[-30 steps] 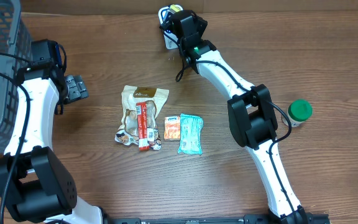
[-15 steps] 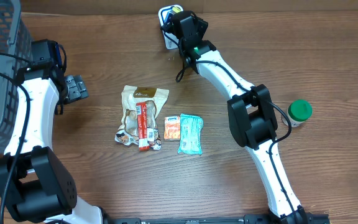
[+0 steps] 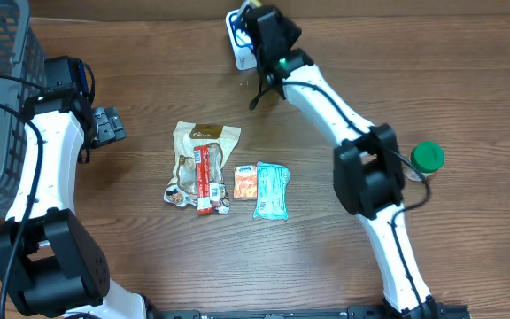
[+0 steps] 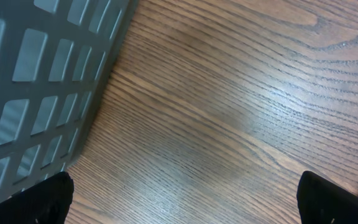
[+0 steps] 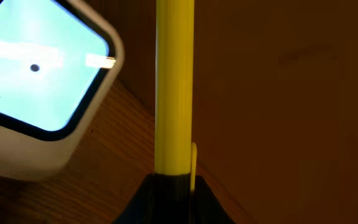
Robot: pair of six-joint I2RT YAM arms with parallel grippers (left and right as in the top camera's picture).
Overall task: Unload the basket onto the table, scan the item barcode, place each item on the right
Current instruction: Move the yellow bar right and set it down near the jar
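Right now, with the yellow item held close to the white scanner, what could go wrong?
1. The thin yellow item stands beside the white plastic box-shaped scanner and seems not to face its lit window, so the barcode may not read.
2. The right end effector grips only the item's lower end; it could slip or tilt.

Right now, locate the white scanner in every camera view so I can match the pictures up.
Overhead: the scanner stands at the top edge, left of centre.
Left wrist: not in it; only the basket wall and the table show.
Right wrist: top left corner, its lit window towards the camera, left of the yellow item.
Shared landmark: the wood-grain table, seen in all three views.
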